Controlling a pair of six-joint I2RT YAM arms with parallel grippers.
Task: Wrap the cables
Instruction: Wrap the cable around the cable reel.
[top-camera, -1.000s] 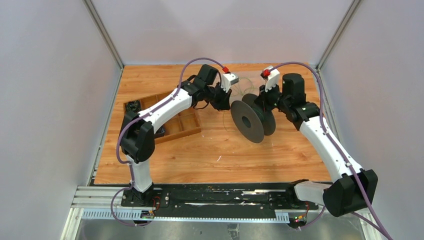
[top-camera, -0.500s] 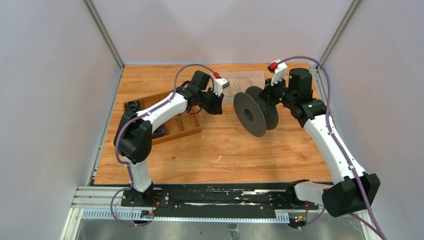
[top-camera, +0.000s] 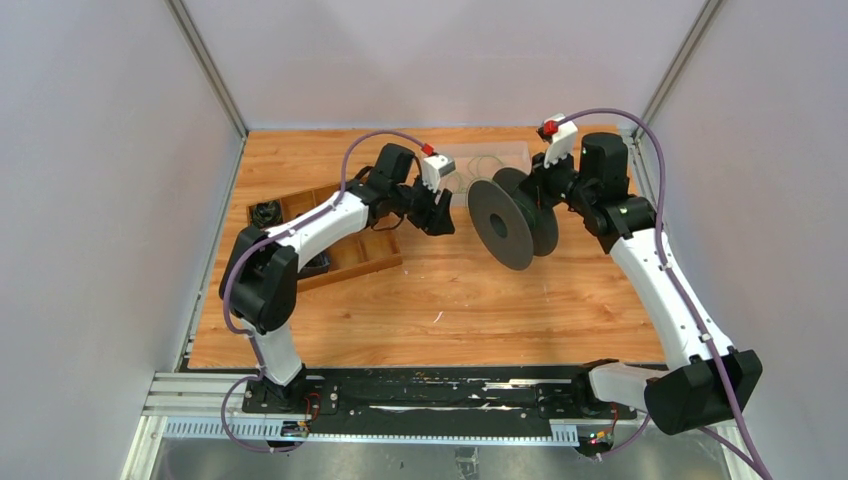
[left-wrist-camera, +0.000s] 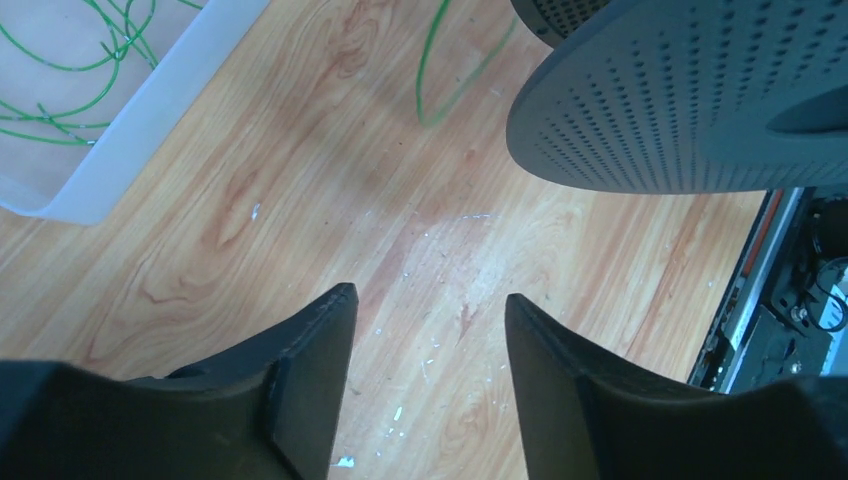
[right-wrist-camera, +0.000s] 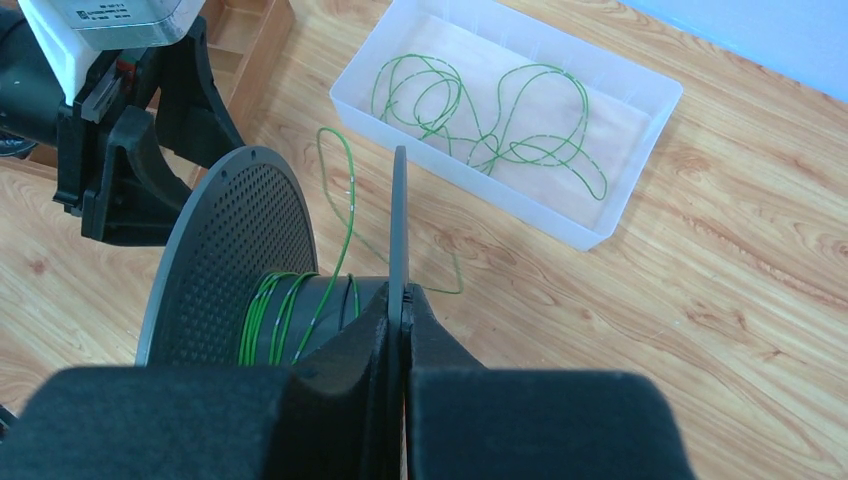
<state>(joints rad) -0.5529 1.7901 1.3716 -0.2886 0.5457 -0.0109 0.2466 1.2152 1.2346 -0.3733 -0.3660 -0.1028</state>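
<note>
The cables are thin green wires lying in loose loops in a clear tray. Another strand hangs in a loop off a black spool, with a few turns wound on its hub. My right gripper is shut on the edge of the spool's thin flange and holds the spool upright above the table. My left gripper is open over bare wood, just left of the spool's perforated flange. Nothing is between its fingers. A cable loop lies ahead of it.
A wooden compartment box sits at the left, under the left arm, with small black items in it. The clear tray stands at the back of the table between both wrists. White walls close in both sides and the back.
My left gripper has opened and drawn back left, away from the spool. The right arm has shifted the spool slightly right and toward the back.
</note>
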